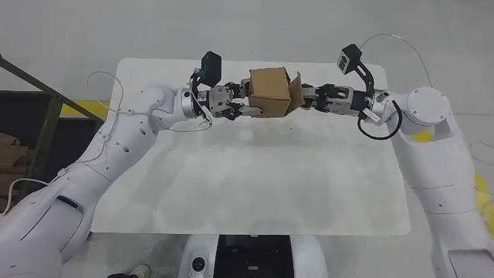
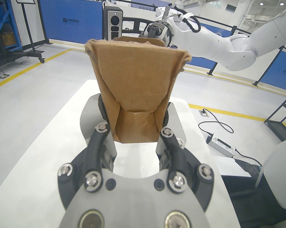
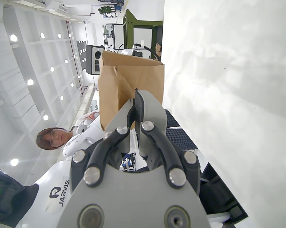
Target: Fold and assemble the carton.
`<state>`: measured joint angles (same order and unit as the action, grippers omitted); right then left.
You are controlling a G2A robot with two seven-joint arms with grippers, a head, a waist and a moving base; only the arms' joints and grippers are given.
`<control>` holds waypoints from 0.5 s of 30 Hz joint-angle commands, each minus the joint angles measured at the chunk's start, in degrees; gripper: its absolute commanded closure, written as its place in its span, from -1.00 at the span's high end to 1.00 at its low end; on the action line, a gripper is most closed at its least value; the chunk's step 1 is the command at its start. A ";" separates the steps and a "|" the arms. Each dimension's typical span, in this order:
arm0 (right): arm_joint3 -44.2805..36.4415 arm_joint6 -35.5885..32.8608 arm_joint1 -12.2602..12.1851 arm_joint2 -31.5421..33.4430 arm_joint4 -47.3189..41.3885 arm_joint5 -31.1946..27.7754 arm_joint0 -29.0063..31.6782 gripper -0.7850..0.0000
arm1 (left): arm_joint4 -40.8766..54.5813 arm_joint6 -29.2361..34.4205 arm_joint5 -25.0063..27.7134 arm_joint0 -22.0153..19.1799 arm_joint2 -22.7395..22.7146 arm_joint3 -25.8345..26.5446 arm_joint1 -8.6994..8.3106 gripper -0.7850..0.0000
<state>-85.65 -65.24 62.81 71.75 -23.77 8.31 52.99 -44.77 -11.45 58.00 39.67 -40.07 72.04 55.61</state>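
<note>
Small brown cardboard carton (image 1: 272, 91) is held up over the white worktop (image 1: 255, 193), by the far edge's middle. Left gripper (image 2: 136, 129) fingers clamp one end, right gripper's shut fingers press against a loose flap. Looks light but creases easily, so I'd grip flaps near folds. Can't see inside.

Desk (image 1: 255, 193): one, white, rectangular, rounded corners, plain flat top with a dull mottled sheen. Stands on a pale grey floor (image 1: 247, 15). A few tiny dark specks (image 3: 224, 68) on the surface, seen in the right wrist view. One brown carton (image 1: 270, 91) over the far middle of the top; it is held up clear of the surface.
</note>
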 commanded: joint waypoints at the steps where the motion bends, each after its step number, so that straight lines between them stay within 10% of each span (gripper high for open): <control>1: 0.11 -0.38 -0.10 0.19 -0.14 -0.06 -0.07 -1.00 | -0.23 0.20 0.00 0.17 -0.20 0.05 0.08 -0.33; 6: 0.34 -0.88 -0.42 0.78 -0.26 0.04 0.04 -0.58 | -0.58 1.25 0.00 0.49 -0.51 0.13 0.35 -0.33; 15: 1.50 -1.62 -0.65 0.29 -0.78 0.10 -0.28 -0.66 | -3.46 2.39 -0.78 1.19 -1.60 0.80 0.81 -0.31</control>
<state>-84.26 -66.88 62.18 72.11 -24.51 8.41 52.75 -47.94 -8.88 57.34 40.57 -41.54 72.62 56.35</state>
